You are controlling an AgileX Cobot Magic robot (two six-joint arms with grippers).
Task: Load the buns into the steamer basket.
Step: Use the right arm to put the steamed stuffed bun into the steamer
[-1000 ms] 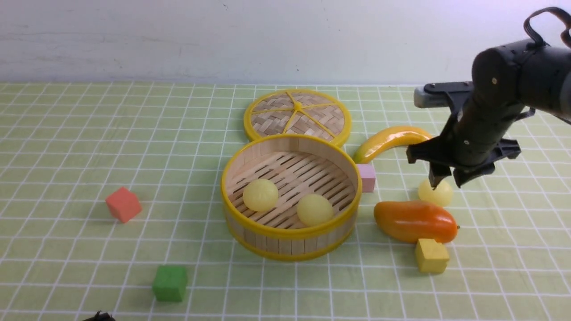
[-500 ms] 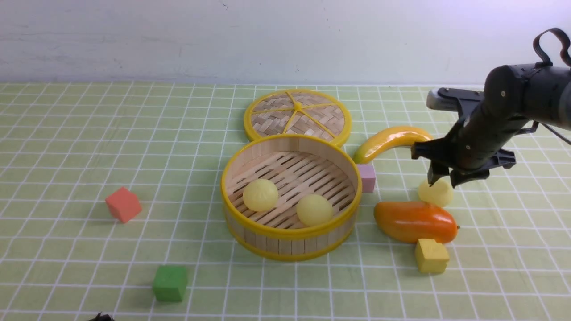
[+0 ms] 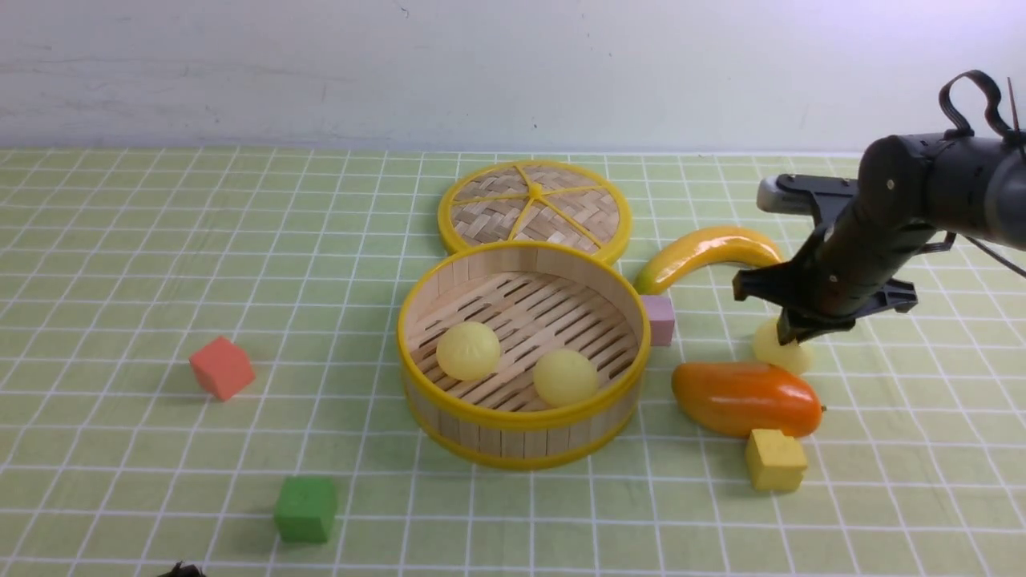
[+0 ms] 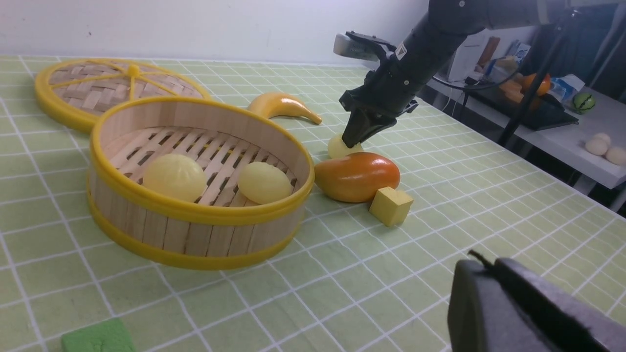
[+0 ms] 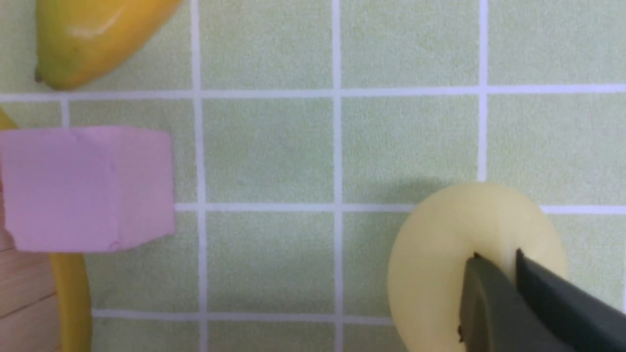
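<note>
The steamer basket (image 3: 521, 417) stands mid-table with two buns (image 3: 467, 350) (image 3: 565, 377) on its slatted floor; the left wrist view shows its rim (image 4: 195, 210) and both buns (image 4: 173, 177) (image 4: 264, 182) too. The third bun (image 3: 771, 349) (image 5: 440, 254) sits on the cloth right of the basket, just behind the orange mango (image 3: 745, 397). My right gripper (image 3: 792, 335) (image 5: 496, 256) points down onto this bun, its jaws pinched almost together on the bun's top. My left gripper (image 4: 481, 261) is shut and empty, held well above the table at the near left.
The woven lid (image 3: 535, 208) lies behind the basket. A banana (image 3: 705, 252) and a pink cube (image 3: 659, 319) lie between the basket and my right arm. A yellow cube (image 3: 774, 458) touches the mango's front. A red cube (image 3: 222, 367) and a green cube (image 3: 304, 509) lie at left.
My right gripper came down onto the third bun and its jaws closed from apart to nearly together. The bun stays on the cloth. Nothing else moved.
</note>
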